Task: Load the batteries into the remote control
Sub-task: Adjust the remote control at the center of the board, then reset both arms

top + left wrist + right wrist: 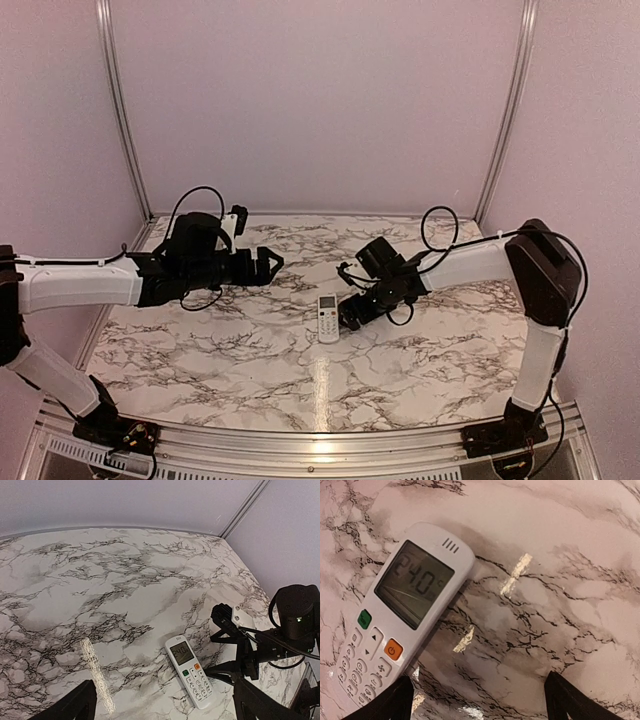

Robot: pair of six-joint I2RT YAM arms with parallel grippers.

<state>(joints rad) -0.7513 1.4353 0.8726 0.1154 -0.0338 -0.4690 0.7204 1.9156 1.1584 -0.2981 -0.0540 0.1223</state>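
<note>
The remote (328,318) lay face up on the table (250,350), just beside the right end effector (352,312) on its left, with the screen end pointing away from the arm bases. That end effector was low over the table with its fingers spread wide and nothing between them; in its wrist view the remote sat next to one finger rather than in the gap. The left end effector (270,263) hung above the table, fully open and empty, with the remote ahead of it and off to its right, well apart. No batteries showed in any view. The screen read digits, which suggested the cells were already seated inside and the remote had been laid buttons-up so the display could be checked. The right end effector's low, open stance beside the remote fitted a release, and the left one's distance looked like keeping out of the way. The back cover could not be seen, so whether it was closed could not be told.
</note>
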